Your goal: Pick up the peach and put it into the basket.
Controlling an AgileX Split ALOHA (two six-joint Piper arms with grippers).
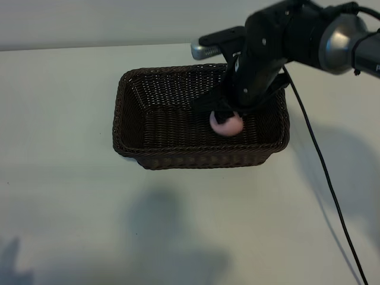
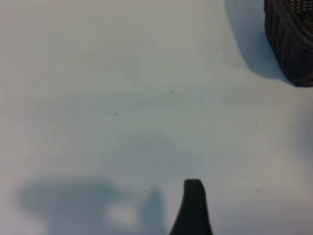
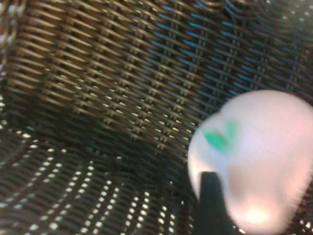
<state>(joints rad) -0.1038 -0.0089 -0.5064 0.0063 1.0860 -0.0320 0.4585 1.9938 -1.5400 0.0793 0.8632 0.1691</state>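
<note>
The right gripper (image 1: pixel 228 116) reaches down into the basket (image 1: pixel 127 133) from the far right side, and the peach (image 1: pixel 226 124) sits right at its fingertips, low inside the right half of the basket. That is the relation the next move hangs on: the peach is directly below and just in front of the gripper, already within the braided rim and close to the woven floor. In the right wrist view the peach (image 3: pixel 254 161) fills the near corner against the wicker, with one dark finger (image 3: pixel 211 203) lying across its lower edge. Whether the fingers are clamped on it or parted around it cannot be told; the exterior view hides them behind the wrist. The peach seems to rest on or just above the basket floor, though the blur leaves that open.

The left gripper (image 2: pixel 193 205) hangs wide open and empty over bare table (image 2: pixel 122 98), well clear of the basket corner (image 2: pixel 293 39). The right arm is plainly the nearer one.

If the peach is free, lifting straight up would clear the rim.
</note>
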